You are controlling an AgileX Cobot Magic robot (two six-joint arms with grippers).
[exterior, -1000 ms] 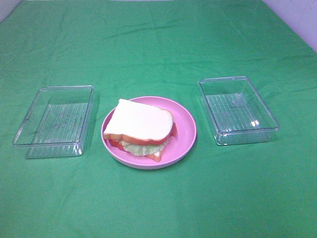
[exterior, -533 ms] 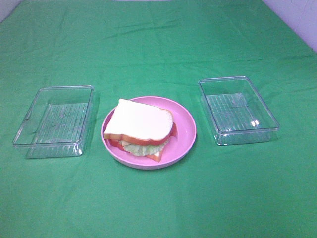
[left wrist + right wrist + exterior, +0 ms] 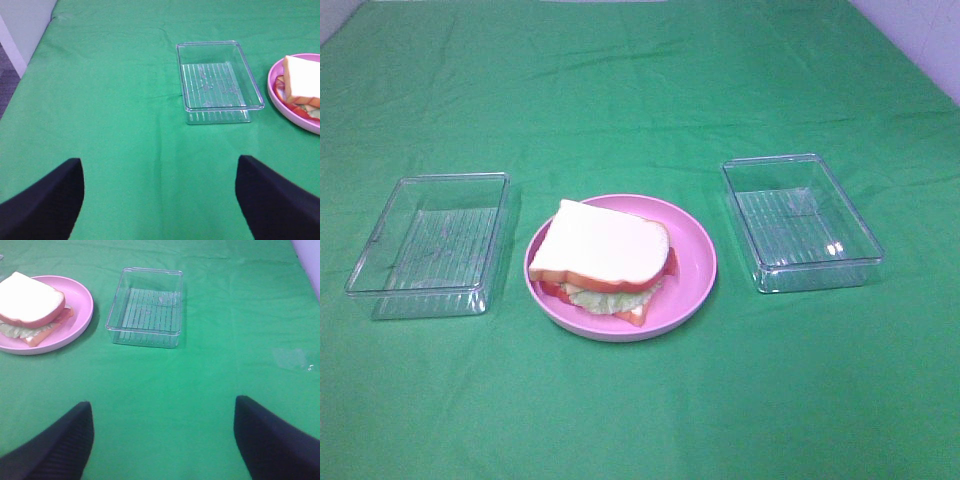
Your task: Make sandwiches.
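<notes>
A stacked sandwich [image 3: 601, 258] lies on a round pink plate [image 3: 692, 262] in the middle of the green cloth: white bread on top, red strips and green lettuce showing at its edge, a second slice beneath. The left wrist view catches part of the sandwich [image 3: 303, 85], and the right wrist view also shows only part of the sandwich [image 3: 31, 307]. Neither arm appears in the exterior high view. My left gripper [image 3: 159, 200] is open, held back from the left tray with nothing between its dark fingers. My right gripper [image 3: 162, 440] is open too, well short of the right tray and empty.
An empty clear plastic tray [image 3: 432, 241] stands left of the plate, and the left wrist view shows that tray [image 3: 218, 81]. Another empty clear tray [image 3: 800, 220] stands to the right, seen as a tray [image 3: 146, 307] in the right wrist view. Green cloth covers the table.
</notes>
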